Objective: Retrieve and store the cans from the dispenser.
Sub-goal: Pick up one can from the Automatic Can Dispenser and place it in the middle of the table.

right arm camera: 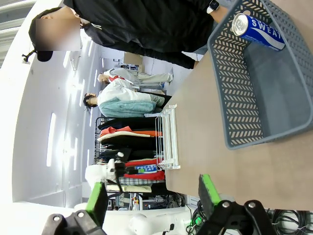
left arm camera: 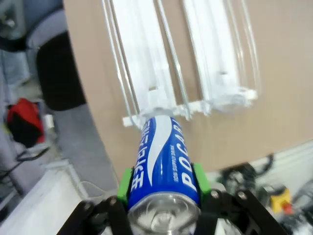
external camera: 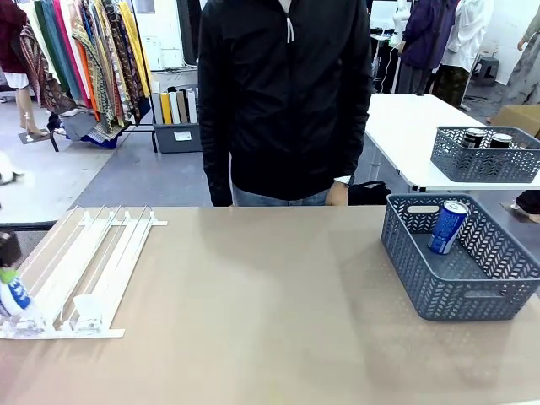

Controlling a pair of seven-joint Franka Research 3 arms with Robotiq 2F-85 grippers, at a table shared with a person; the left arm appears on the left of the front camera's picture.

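Observation:
In the left wrist view my left gripper (left arm camera: 164,182) is shut on a blue Pocari Sweat can (left arm camera: 164,161). Its green pads (left arm camera: 200,177) press both sides of the can, whose silver top faces the camera. The can's far end sits just off the low end of the white dispenser (left arm camera: 146,73). From the front, this can (external camera: 17,299) is at the table's left edge beside the dispenser (external camera: 84,270), whose lanes look bare. Another blue can (external camera: 447,226) leans inside the grey basket (external camera: 472,291) on the right. My right gripper (right arm camera: 151,193) is open, holding nothing, back from the basket (right arm camera: 234,98).
A person in a black jacket (external camera: 287,93) stands at the far side of the table, hands down. A second grey basket (external camera: 485,164) holding black cans sits on a white table behind at the right. The wide tan tabletop (external camera: 270,304) lies between dispenser and basket.

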